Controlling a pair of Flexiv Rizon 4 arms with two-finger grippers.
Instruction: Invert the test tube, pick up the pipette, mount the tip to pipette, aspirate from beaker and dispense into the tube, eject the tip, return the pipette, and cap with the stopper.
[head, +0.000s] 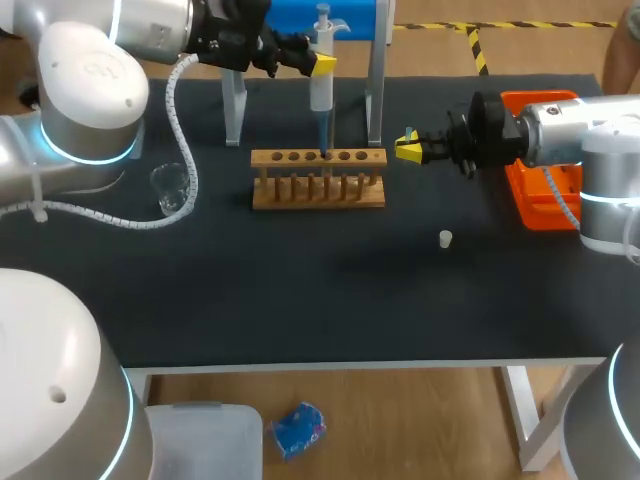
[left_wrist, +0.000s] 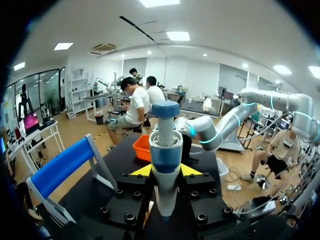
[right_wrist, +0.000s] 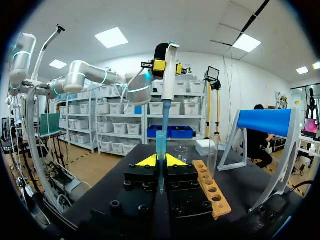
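Left arm, nearest the lens, extended over the black table; the right arm lay level from the opposite side. The wooden rack stood between the two grippers. The left gripper was clamped on the body of the pipette, held upright with its lower end in the air, well above the rack. The right gripper sat just beside the rack's end, fingers closed on an upright blue tip. The beaker stood well apart, near the left arm. A clear test tube stood in the rack. The stopper lay loose on the table.

Assessment: tip mounting was in hand, not yet complete. The next move would call for setting the pipette's shaft squarely above the tip and pressing down; any misalignment risked a poor seat.
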